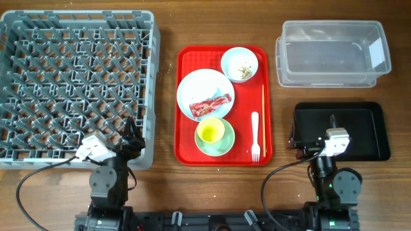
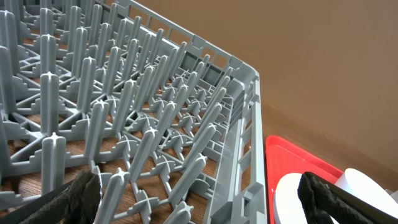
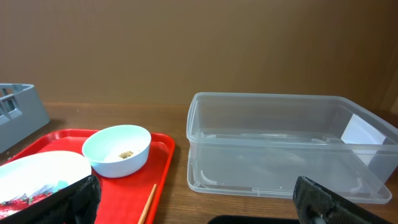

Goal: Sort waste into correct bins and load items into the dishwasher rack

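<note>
The grey dishwasher rack point(image 1: 77, 83) fills the left of the table. On the red tray point(image 1: 186, 151) sit a white plate point(image 1: 205, 86) bearing a red wrapper point(image 1: 210, 106), a blue bowl point(image 1: 239, 64) with crumbs, a yellow cup point(image 1: 210, 130) on a green saucer point(image 1: 221, 146), a white fork point(image 1: 255, 136) and chopsticks point(image 1: 262, 115). The clear tub point(image 1: 331, 54) and black tray point(image 1: 359, 128) lie to the right. My left gripper point(image 1: 131, 131) hangs open over the rack's point(image 2: 155, 124) near right corner. Over the black tray's left end, my right gripper point(image 1: 313, 131) is open and holds nothing.
In the right wrist view the bowl point(image 3: 117, 149) and the tub point(image 3: 280, 143) stand ahead, with a strip of bare wood between the red tray and the tub. A brown wall backs the table. Cables trail from both arm bases along the front edge.
</note>
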Robot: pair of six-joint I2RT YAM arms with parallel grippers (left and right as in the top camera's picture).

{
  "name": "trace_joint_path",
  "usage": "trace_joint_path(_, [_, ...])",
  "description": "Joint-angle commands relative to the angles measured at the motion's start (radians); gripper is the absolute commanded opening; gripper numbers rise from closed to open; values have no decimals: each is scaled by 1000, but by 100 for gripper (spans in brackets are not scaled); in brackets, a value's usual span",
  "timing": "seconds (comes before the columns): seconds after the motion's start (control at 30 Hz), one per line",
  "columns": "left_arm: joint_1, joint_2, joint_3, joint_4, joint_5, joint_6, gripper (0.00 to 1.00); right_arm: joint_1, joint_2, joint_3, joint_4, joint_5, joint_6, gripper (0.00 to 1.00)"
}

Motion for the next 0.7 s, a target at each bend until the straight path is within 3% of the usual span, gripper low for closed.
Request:
trace_joint_path(0.0, [0, -145, -6, -1, -14, 8, 100, -5, -16, -8, 8, 18, -17, 100])
trace_joint_path(0.67, [59, -144, -6, -1, -14, 8, 100, -5, -16, -8, 8, 18, -17, 100])
